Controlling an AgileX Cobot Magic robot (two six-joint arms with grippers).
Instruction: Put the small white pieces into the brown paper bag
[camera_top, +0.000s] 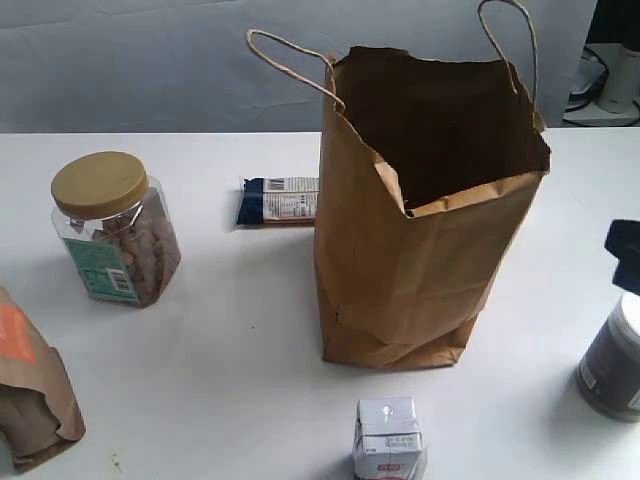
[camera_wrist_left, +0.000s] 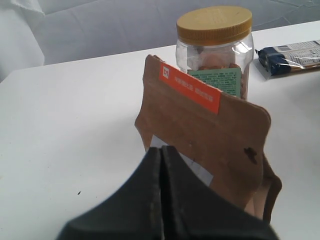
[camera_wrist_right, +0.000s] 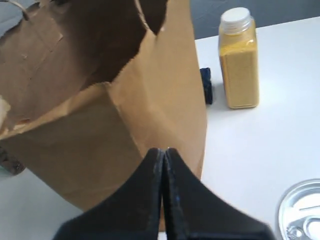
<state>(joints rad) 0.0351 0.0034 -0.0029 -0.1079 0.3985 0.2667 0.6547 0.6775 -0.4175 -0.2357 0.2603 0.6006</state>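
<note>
The brown paper bag (camera_top: 420, 240) stands upright and open-mouthed in the middle of the white table, its two cord handles sticking up. In the right wrist view its side (camera_wrist_right: 100, 125) fills the frame just beyond my right gripper (camera_wrist_right: 163, 150), which is shut with nothing in it. My left gripper (camera_wrist_left: 161, 148) is also shut and empty, right in front of the short brown pouch with the orange label (camera_wrist_left: 210, 140). No small white pieces show in any view. A black part of the right arm (camera_top: 626, 252) pokes in at the right edge of the exterior view.
A clear jar with a yellow lid (camera_top: 115, 230) stands at the left, a wrapped snack bar (camera_top: 278, 200) behind the bag. The pouch (camera_top: 30, 390) is front left, a white-and-red carton (camera_top: 388, 440) at the front edge, a grey can (camera_top: 612, 365) at the right. A yellow-filled bottle (camera_wrist_right: 238, 60) stands beyond the bag.
</note>
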